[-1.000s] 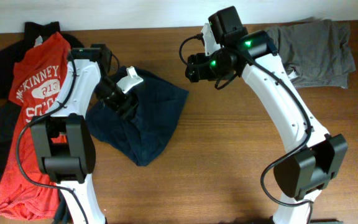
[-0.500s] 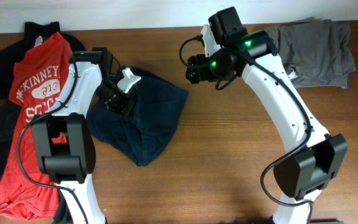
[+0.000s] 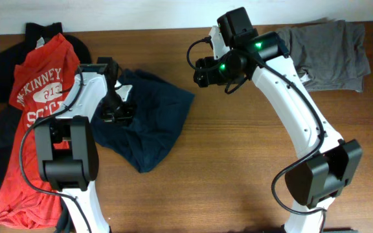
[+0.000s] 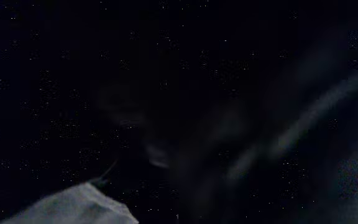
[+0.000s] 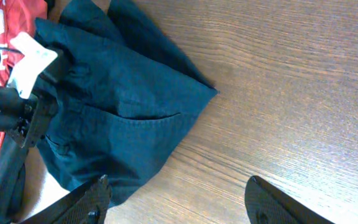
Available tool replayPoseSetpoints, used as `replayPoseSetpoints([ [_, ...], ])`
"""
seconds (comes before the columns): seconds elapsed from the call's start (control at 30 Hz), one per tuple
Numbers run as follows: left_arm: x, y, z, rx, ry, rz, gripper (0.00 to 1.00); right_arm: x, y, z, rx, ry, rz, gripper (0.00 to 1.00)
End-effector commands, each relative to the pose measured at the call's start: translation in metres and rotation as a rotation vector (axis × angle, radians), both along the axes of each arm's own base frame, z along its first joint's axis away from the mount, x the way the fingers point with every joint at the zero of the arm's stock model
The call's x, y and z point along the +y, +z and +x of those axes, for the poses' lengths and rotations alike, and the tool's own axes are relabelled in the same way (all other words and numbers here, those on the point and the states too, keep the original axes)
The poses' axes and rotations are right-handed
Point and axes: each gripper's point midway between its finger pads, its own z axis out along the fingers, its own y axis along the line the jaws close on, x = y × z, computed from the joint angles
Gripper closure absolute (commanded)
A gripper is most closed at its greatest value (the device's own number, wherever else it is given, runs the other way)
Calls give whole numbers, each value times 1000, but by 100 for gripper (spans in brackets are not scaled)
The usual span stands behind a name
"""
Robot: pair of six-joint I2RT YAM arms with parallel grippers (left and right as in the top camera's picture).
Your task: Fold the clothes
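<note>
Navy shorts (image 3: 155, 122), L end effector (image 3: 117, 111) prob. clamped now.

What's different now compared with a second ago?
The left gripper shifted left, lowered onto the navy shorts and closed on the cloth. The right gripper stayed open and hovering; the red T-shirt and grey garment did not move.
</note>
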Motion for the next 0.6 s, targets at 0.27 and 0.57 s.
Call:
replayPoseSetpoints([
  [0.27,17,65,-3,-105,157,49,99,23,-41,8,95,2,36,28],
  [0.57,17,69,1,-129,158,46,99,49,-119,10,236,48,39,28],
])
